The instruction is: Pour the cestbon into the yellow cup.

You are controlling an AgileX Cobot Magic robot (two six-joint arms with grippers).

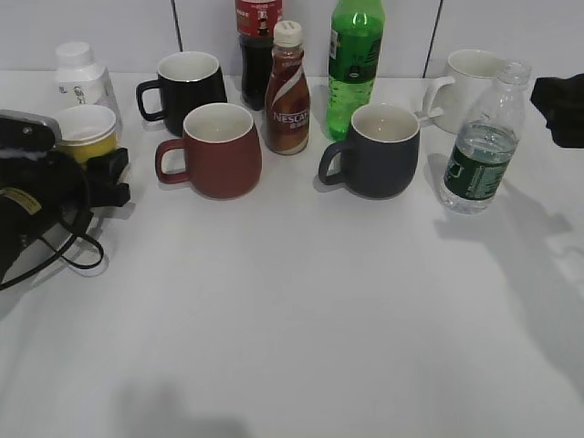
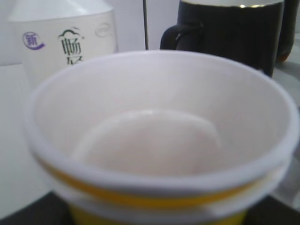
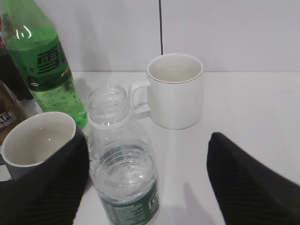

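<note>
White tabletop (image 1: 301, 328) against a pale panelled wall. Standing on it, we note mugs and bottles in a loose row, the task items at opposite ends.

The cestbon, a small clear uncapped plastic water bottle with a dark green label band (image 1: 481, 146), stands upright at the right end, long axis vertical, part full. The right gripper (image 3: 147, 183) is spread wide. In the right wrist view, the bottle sits between its dark fingers (image 3: 248, 183) but toward the left one, not yet touched. We judge the jaws need to come down, shift left, advance and close; the navy ceramic mug (image 1: 379, 151) just beside the bottle is the nearest obstacle.

The small yellow paper cup with white rim and white inside (image 1: 87, 134) is at the far left, upright and empty. The left gripper (image 1: 109, 178) is around its body, closing on it.
</note>
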